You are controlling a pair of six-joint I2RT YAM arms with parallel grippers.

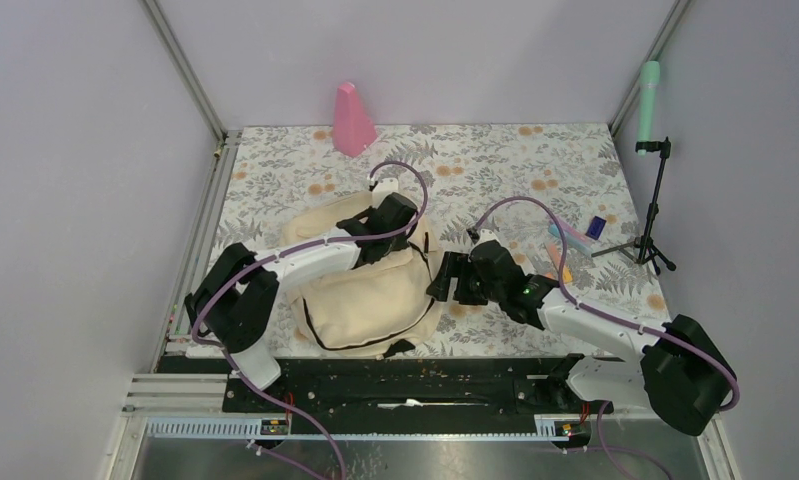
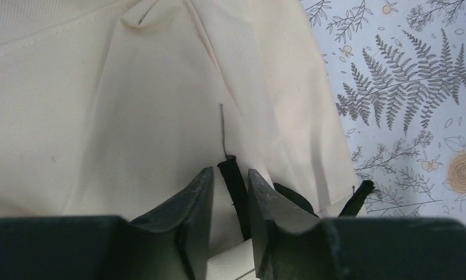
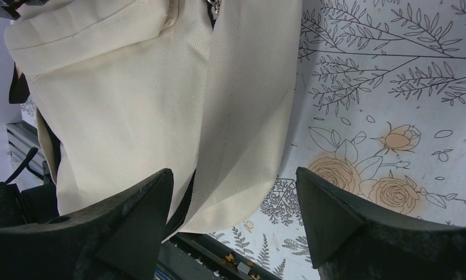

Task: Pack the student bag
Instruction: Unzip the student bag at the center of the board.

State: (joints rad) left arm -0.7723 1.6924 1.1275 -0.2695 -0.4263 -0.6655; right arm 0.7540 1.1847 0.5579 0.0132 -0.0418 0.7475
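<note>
1. The tabletop (image 1: 495,160) is a floral-printed surface enclosed by plain walls. The bag (image 1: 365,300) lies slumped on it, left of centre and near the arm bases.
2. The left hand (image 2: 230,175) is over the bag's far part. Its fingers stand narrowly apart with a black strap (image 2: 233,181) between them. Whether the strap is actually pinched cannot be told.
3. The right hand (image 3: 233,171) is wide open, holds nothing, and sits just beside the bag's right edge.
4. Judged step: securing the bag so that it can be opened.
5. The next move probably calls for a firm pinch on the strap, then a lift to tension the fabric while the right hand reaches for the zipper.
6. Only the left wrist view shows the strap, and only the right wrist view shows a zipper pull (image 3: 215,9). Only the top view shows small items (image 1: 575,240) lying well to the right of the bag.
</note>
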